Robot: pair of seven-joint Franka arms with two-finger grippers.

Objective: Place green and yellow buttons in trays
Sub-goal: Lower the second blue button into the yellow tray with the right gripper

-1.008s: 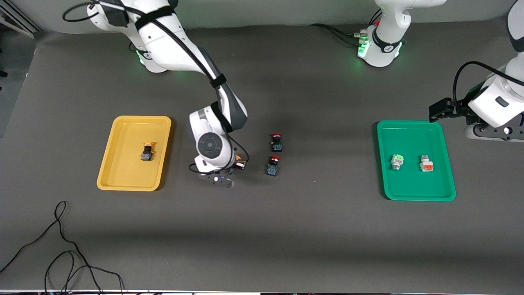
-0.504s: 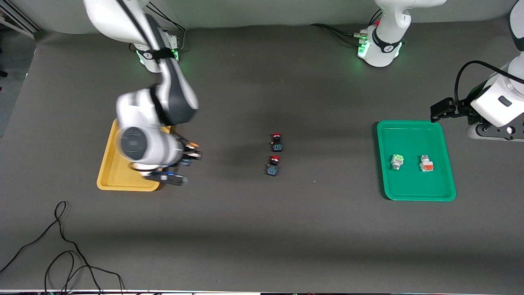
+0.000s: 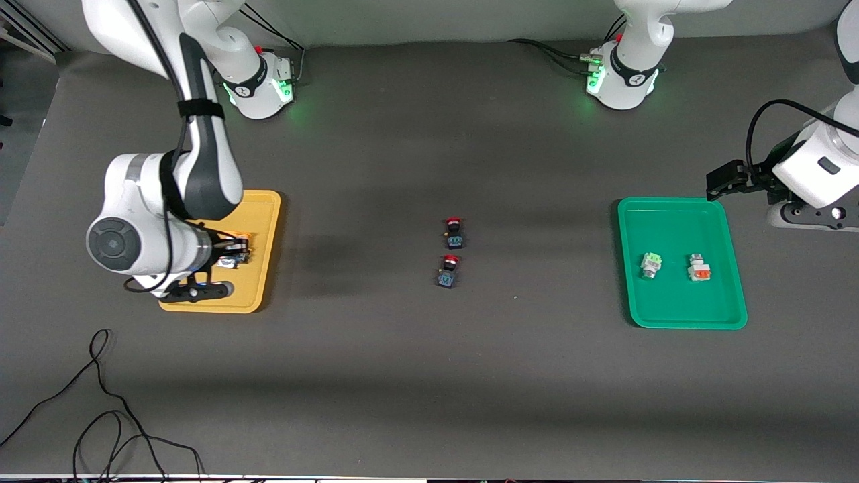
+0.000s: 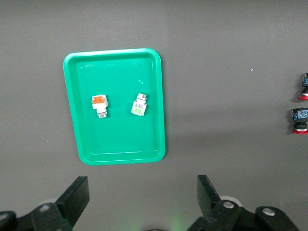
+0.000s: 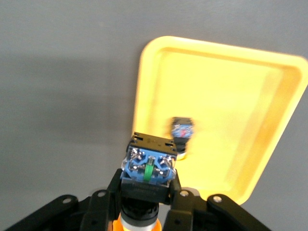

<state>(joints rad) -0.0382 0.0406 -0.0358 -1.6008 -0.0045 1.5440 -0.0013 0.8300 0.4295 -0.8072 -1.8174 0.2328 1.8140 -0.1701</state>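
Right gripper (image 5: pixel 144 192) is up in the air over the yellow tray (image 3: pixel 265 268), and its two fingers are clamped on a yellow button (image 5: pixel 148 166). In the right wrist view this held button shows its black and blue body toward the camera, with a bit of orange cap under it between the fingers. A second yellow button (image 5: pixel 182 131) already lies inside the yellow tray, on its floor; in the front view the arm covers most of it. The yellow tray sits at the right arm's end of the table.

Left gripper (image 4: pixel 142 199) waits with its fingers wide apart and nothing between them, over the bare table just beside the green tray (image 3: pixel 678 315), at the left arm's end of the table. Inside the green tray lie two white-bodied buttons, near each other but not touching: the light-green button (image 3: pixel 649 263) and the orange-red button (image 3: pixel 698 267). The orange-red one is closer to the left arm's end.

Between the two trays, about in the middle of the table, two red buttons with black and blue bodies rest on the dark mat. One red button (image 3: pixel 453 232) is farther from the front camera, and the other red button (image 3: pixel 447 271) is just beside it, nearer to that camera.
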